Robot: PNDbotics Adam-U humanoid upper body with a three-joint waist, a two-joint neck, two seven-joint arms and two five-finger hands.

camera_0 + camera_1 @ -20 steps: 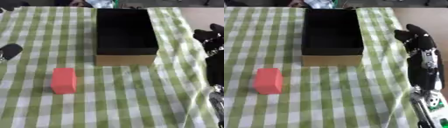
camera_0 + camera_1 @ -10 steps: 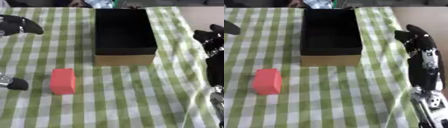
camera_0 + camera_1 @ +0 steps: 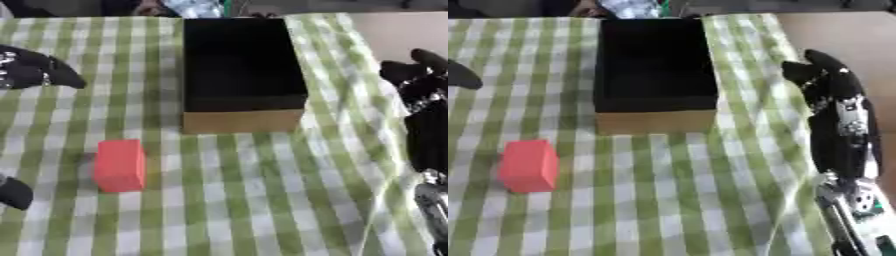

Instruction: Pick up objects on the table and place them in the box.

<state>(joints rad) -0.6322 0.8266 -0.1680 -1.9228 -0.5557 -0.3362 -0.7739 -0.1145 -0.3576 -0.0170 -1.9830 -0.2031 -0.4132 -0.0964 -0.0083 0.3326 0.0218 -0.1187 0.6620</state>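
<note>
Movement is all on the left side: the left robot hand (image 3: 35,72), which a second ago showed only as a dark tip at the left edge and half a second ago sat higher up near the far corner, now hangs over the green checked cloth to the left of the box, above and beyond the red block. That looks like the start of a reach for the block, so the pick is only beginning and nothing has been lifted.

Nearest the camera, a dark rounded part at the lower left edge seems to belong to the left arm. Just beyond it the red block (image 3: 120,165) lies flat on the table (image 3: 262,200), untouched and in the same spot as before, well apart from either hand.

Farther out, the box (image 3: 241,70) stands open with its dark interior showing nothing inside.

The left robot hand is too dark and blurred to tell whether its fingers are spread or curled; it holds nothing. The right robot hand (image 3: 826,80) stays where it was at the right edge, fingers pointing away, relaxed and empty.
</note>
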